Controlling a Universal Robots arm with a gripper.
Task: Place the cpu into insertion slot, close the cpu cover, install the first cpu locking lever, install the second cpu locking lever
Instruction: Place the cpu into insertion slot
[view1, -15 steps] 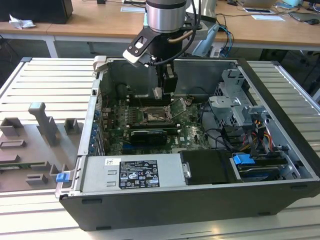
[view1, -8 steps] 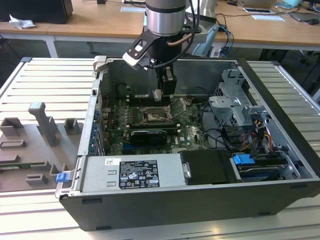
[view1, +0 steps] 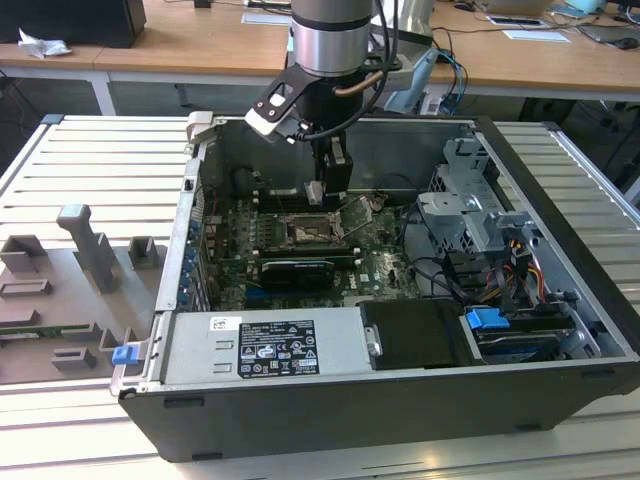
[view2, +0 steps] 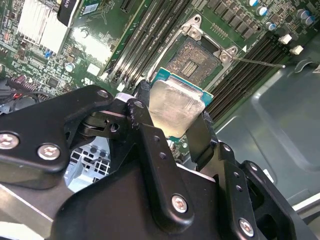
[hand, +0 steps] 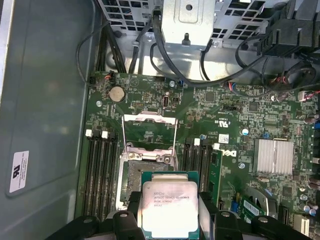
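Gripper (view1: 317, 193) jaws pinch the chip (hand: 169, 210), socket (view1: 303, 232) about six o'clock below in the exterior view; cover (hand: 150, 116) open, nothing installed.

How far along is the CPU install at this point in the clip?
Nothing is finished yet. In hand: the end effector grips the cpu by its edges, near the insertion slot but not seated in it; the slot is empty. The cpu cover stands open, and a thin locking lever beside it is unlatched. Left: seating the cpu, closing the cover, and both levers.
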